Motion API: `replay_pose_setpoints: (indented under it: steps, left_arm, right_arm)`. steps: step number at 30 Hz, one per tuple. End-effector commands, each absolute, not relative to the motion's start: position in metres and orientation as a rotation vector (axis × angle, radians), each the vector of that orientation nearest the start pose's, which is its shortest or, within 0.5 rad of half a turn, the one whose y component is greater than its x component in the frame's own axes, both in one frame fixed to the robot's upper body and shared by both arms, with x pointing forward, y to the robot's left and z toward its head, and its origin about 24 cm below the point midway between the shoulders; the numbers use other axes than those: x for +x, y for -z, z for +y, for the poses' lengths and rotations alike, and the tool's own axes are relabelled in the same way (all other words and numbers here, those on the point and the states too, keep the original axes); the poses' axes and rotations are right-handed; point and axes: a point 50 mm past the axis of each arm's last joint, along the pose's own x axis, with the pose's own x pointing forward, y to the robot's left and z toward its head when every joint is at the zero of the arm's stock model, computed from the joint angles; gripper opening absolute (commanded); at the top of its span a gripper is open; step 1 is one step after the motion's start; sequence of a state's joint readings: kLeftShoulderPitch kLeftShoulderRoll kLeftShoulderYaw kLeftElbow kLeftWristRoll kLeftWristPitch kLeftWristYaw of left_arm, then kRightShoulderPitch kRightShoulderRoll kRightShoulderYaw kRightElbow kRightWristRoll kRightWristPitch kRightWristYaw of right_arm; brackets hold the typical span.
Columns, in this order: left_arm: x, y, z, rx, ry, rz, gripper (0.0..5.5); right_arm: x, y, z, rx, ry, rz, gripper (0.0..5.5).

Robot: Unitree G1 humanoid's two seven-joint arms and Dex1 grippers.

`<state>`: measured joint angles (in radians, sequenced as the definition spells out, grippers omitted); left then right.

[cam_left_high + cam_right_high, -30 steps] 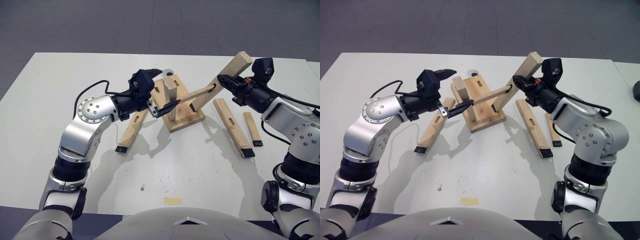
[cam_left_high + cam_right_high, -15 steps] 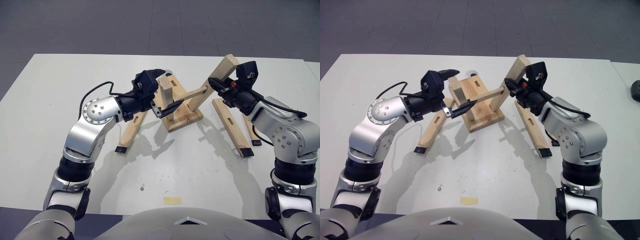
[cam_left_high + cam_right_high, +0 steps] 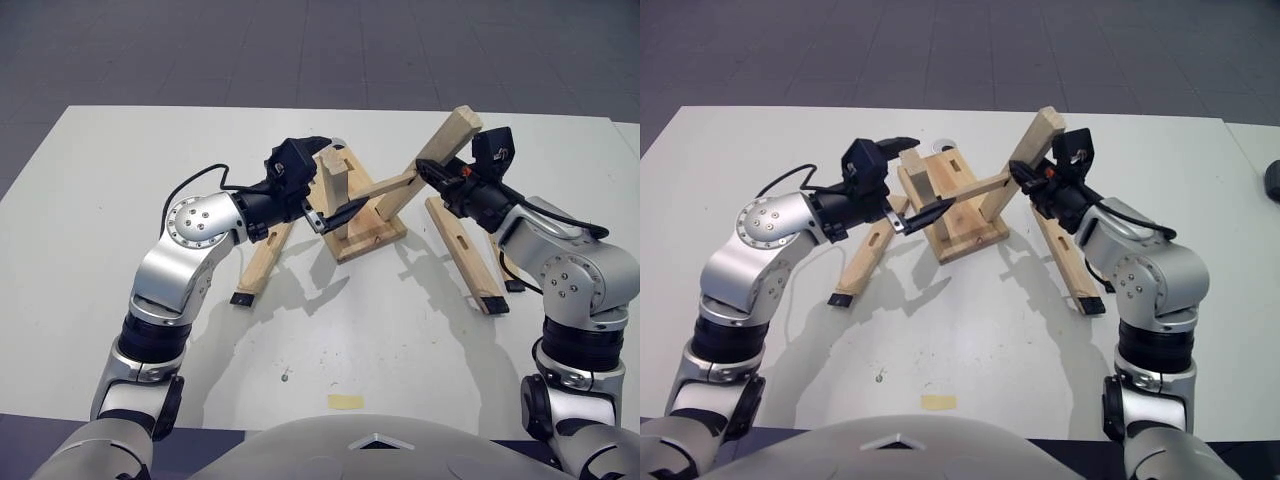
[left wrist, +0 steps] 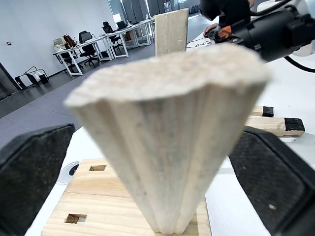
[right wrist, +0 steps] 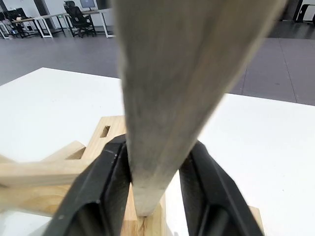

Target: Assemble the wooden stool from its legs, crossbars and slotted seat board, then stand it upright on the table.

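Your left claw (image 3: pixel 336 177) straddles the upright leg (image 4: pixel 172 147). Its fingers (image 4: pixel 34 172) are spread, with a gap to the wood on either side, so there is slack around the leg. Ahead of it the crossbar (image 3: pixel 385 187) bridges from that leg to the tilted leg (image 3: pixel 450 135) clamped in your right claw (image 3: pixel 430 172), barring the space between the two claws. Below both lies the seat board (image 3: pixel 370 232). A loose leg (image 3: pixel 258 262) lies on the table (image 3: pixel 120 170) under the left wrist. A second loose leg (image 3: pixel 468 262) and a short bar (image 3: pixel 509 276) lie below the right forearm. Outward of the left claw, the table surface gives open passage.
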<state>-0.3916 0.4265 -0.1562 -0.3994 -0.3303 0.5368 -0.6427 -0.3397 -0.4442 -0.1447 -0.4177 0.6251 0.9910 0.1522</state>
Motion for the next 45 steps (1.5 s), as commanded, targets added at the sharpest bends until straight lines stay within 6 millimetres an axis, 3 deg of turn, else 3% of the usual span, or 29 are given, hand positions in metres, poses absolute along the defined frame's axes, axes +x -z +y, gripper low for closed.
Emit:
replay_pose_setpoints:
  steps: [1, 8, 14, 16, 17, 19, 21, 23, 35, 40, 43, 45]
  left_arm:
    - [0.273, -0.188, 0.119, 0.195, 0.94, -0.145, 5.4]
    - [0.268, -0.214, 0.122, 0.012, 0.992, -0.232, 5.4]
    - [0.264, -0.236, 0.123, -0.145, 1.007, -0.317, 5.4]
    - [0.266, -0.24, 0.126, -0.181, 0.983, -0.329, 5.4]
    - [0.268, -0.239, 0.127, -0.193, 0.966, -0.323, 5.4]
    - [0.271, -0.234, 0.126, -0.184, 0.944, -0.296, 5.4]
    - [0.273, -0.227, 0.123, -0.179, 0.941, -0.268, 5.4]
    - [0.273, -0.222, 0.121, -0.175, 0.935, -0.246, 5.4]
    - [0.279, -0.217, 0.127, -0.198, 0.902, -0.234, 5.4]
    - [0.279, -0.217, 0.128, -0.216, 0.899, -0.237, 5.4]
    - [0.281, -0.218, 0.134, -0.223, 0.868, -0.242, 5.4]
    - [0.287, -0.216, 0.142, -0.217, 0.777, -0.241, 5.4]
  right_arm:
    - [0.277, -0.175, -0.183, 0.058, -0.359, 0.167, 2.3]
    - [0.287, -0.245, -0.187, 0.089, -0.35, -0.054, 3.6]
    - [0.296, -0.295, -0.203, 0.098, -0.29, -0.249, 4.53]
    - [0.302, -0.29, -0.207, 0.14, -0.27, -0.249, 4.83]
    - [0.307, -0.274, -0.203, 0.163, -0.278, -0.2, 5.0]
    - [0.312, -0.212, -0.187, 0.193, -0.313, 0.006, 5.37]
    - [0.306, -0.152, -0.172, 0.195, -0.334, 0.195, 5.37]
    - [0.301, -0.134, -0.167, 0.201, -0.331, 0.232, 5.37]
    - [0.299, -0.166, -0.165, 0.32, -0.379, -0.005, 5.37]
    - [0.284, -0.178, -0.194, 0.356, -0.336, -0.154, 5.37]
    - [0.278, -0.197, -0.223, 0.328, -0.214, -0.318, 5.37]
    - [0.275, -0.215, -0.225, 0.443, -0.236, -0.416, 5.37]
